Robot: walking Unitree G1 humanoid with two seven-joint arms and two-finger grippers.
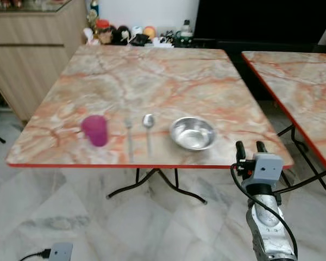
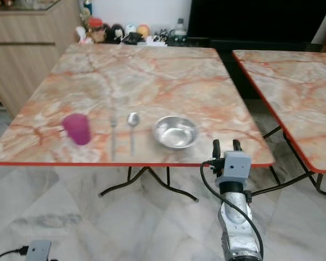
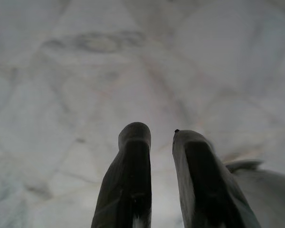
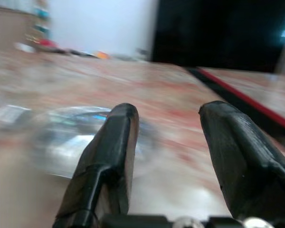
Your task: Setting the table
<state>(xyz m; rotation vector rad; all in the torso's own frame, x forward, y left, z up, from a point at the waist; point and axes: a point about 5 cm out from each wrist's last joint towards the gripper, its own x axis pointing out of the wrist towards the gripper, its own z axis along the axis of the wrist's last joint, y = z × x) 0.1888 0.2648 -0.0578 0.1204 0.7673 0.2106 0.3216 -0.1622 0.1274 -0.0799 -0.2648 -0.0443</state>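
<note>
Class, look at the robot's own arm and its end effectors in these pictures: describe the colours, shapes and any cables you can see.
The right arm is a silver, rounded metal tube with a pale grey box at the wrist and a black cable looping alongside. Its right end effector has two long black fingers. The left end effector has the same two black, round-tipped fingers.

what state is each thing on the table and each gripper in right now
pink cup: upright on the table near its front edge, contents cannot be told
fork: lying flat, right of the cup
spoon: lying flat beside the fork, bowl end away from the robot
steel bowl: upright, empty
right gripper: open, holding nothing, at the table's front edge near the bowl
left gripper: fingers slightly apart, holding nothing, over the floor
</note>
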